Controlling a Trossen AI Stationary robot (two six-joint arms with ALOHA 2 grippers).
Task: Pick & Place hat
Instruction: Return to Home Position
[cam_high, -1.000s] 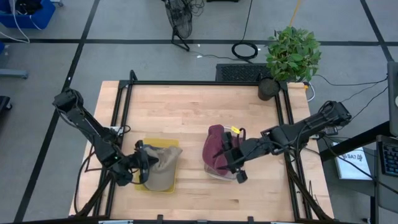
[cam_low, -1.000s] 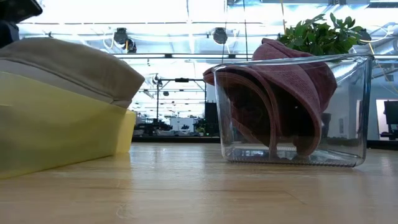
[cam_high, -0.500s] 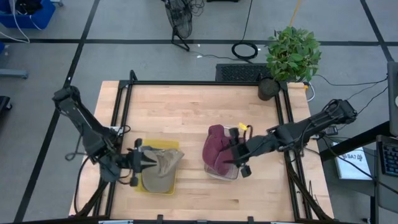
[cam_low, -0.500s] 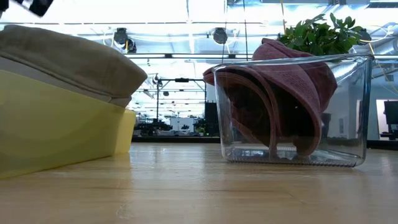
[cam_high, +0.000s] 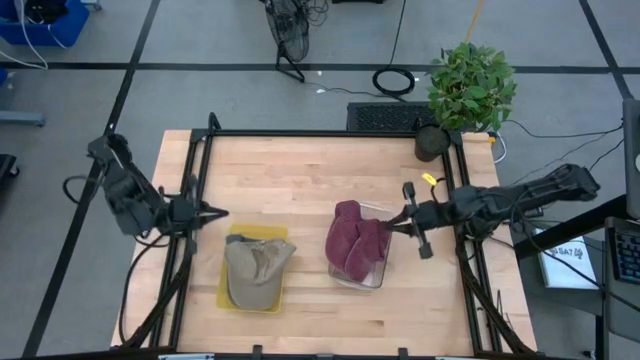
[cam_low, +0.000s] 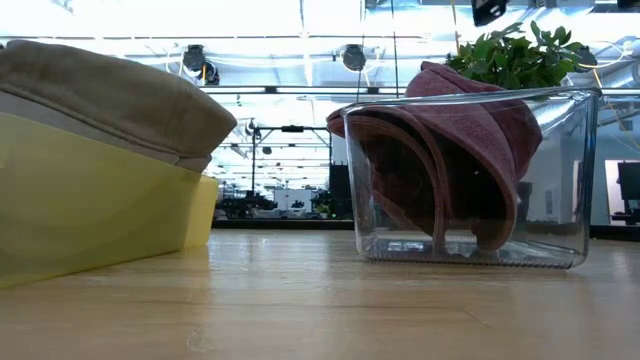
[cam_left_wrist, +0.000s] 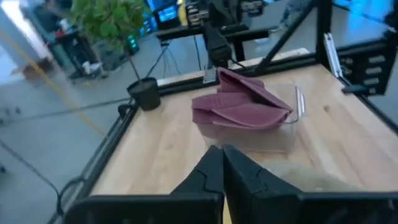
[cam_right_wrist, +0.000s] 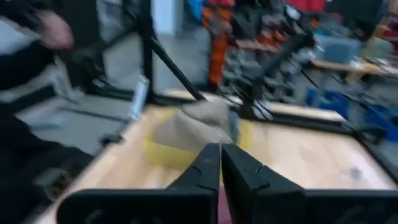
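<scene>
A tan hat (cam_high: 255, 272) lies in a yellow bin (cam_high: 228, 298) at the table's near left, its crown (cam_low: 110, 90) bulging above the bin's rim. A maroon hat (cam_high: 352, 245) sits stuffed in a clear container (cam_low: 560, 180) near the middle, its top above the rim. My left gripper (cam_high: 215, 212) hovers shut at the left rail, on the far left of the tan hat (cam_left_wrist: 311, 180). My right gripper (cam_high: 392, 224) is shut just to the right of the maroon hat, above the container's far right corner. Neither holds anything.
A potted plant (cam_high: 470, 85) stands at the far right corner, with a keyboard (cam_high: 385, 117) behind the far edge. Black frame rails (cam_high: 330, 133) border the table. Bare wood lies across the far half and between the two containers.
My left gripper has drawn up and back from the tan hat toward the table's left, far side, leaving the hat in the yellow bin. My right gripper has pulled away from the maroon hat toward the right edge and has shut.
</scene>
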